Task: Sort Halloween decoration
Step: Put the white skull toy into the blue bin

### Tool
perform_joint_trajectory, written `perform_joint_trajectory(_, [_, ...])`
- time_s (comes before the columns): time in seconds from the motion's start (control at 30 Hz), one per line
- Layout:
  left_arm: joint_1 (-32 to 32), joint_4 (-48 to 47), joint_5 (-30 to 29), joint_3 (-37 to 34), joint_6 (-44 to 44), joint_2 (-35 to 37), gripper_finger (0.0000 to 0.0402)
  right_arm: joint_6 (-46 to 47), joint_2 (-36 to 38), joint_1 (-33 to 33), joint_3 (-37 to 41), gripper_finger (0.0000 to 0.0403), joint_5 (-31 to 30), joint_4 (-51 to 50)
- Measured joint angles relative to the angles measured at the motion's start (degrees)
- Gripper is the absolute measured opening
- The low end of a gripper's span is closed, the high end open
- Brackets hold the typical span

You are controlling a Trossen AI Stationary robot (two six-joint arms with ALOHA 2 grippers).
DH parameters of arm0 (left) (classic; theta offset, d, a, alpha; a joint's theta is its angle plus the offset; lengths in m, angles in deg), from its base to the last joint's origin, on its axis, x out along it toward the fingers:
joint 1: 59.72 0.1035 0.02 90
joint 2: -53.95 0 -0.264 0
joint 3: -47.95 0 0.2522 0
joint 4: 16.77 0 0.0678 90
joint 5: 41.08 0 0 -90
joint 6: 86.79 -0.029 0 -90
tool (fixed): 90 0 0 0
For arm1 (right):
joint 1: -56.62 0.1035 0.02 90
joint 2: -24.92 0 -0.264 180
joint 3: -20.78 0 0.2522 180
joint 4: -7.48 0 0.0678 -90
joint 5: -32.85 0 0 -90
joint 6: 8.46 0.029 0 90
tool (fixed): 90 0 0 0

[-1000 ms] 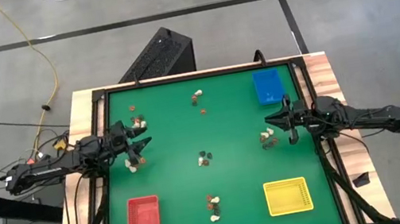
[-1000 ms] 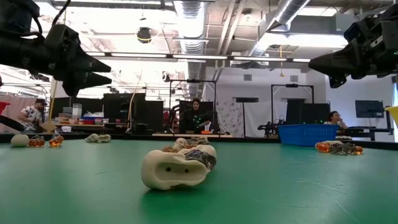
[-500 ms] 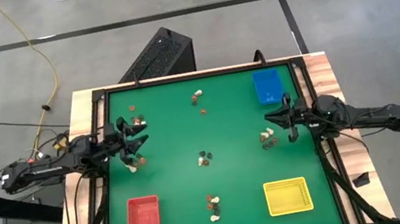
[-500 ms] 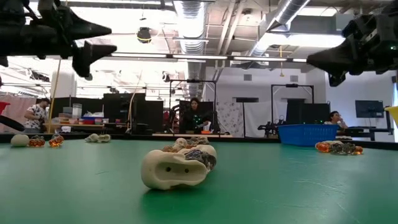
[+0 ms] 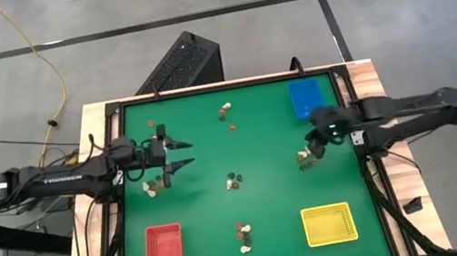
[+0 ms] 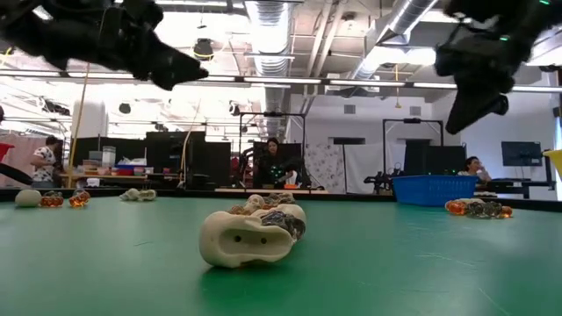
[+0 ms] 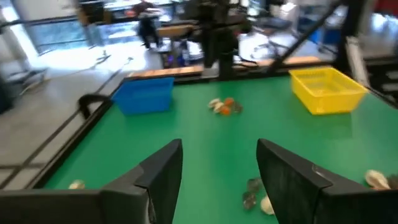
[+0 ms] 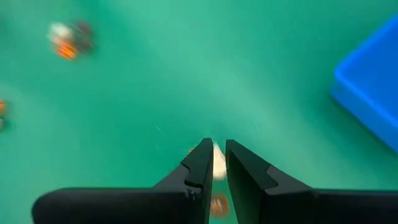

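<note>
Small clusters of whitish, orange and dark trinkets lie on the green mat: far centre (image 5: pixel 226 110), centre (image 5: pixel 234 180), near centre (image 5: pixel 243 231), far left (image 5: pixel 157 139), left (image 5: pixel 153 186) and right (image 5: pixel 307 160). My left gripper (image 5: pixel 185 152) hovers open above the mat, between the left clusters and the centre one, and holds nothing. My right gripper (image 5: pixel 313 148) is tipped downward above the right cluster, high off the mat in the low view (image 6: pixel 458 123). Its fingers (image 8: pixel 202 162) stand only a narrow gap apart. A whitish trinket (image 8: pixel 218 160) on the mat shows through that gap.
A red tray (image 5: pixel 163 250) sits near left, a yellow tray (image 5: pixel 328 224) near right and a blue tray (image 5: pixel 306 99) far right. A whitish trinket (image 6: pixel 246 239) lies close before the low camera. People sit in the room beyond the table.
My left gripper has risen and swung from over the left cluster toward the table's centre, staying open. My right gripper has tipped from level to pointing steeply down over the right cluster. No trinket has moved.
</note>
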Motion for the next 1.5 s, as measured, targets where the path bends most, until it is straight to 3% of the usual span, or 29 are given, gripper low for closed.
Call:
perform_joint_trajectory(0.13, [1.38, -4.09, 0.70, 3.82, -3.71, -2.64, 0.0194, 2.23, -10.78, 0.09, -6.71, 0.0078, 0.98, -8.59])
perform_joint_trajectory(0.3, [2.24, -6.19, 0.69, 4.53, -3.02, -3.59, 0.0194, -1.48, -19.10, 0.07, -8.30, 0.0110, 3.80, -9.40])
perform_joint_trajectory(0.57, [2.95, -8.09, 0.54, 4.53, -0.81, -3.54, 0.0194, -6.00, -22.49, -0.13, -8.30, 0.0226, 4.03, -12.35])
perform_joint_trajectory(0.67, [2.95, -9.91, 0.58, 4.53, -0.41, -3.54, 0.0194, -6.92, -22.42, -0.74, -6.97, 0.0250, 3.71, -10.19])
perform_joint_trajectory(0.93, [2.95, -10.62, 0.50, 4.53, 0.11, -3.54, 0.0194, -11.47, -22.94, -4.14, -2.26, 0.0255, 3.70, -7.19])
perform_joint_trajectory(1.5, [2.96, -11.38, -1.20, 4.31, 0.24, -3.54, 0.0194, -12.79, -29.51, -3.72, -2.09, 0.0255, 3.87, -3.99])
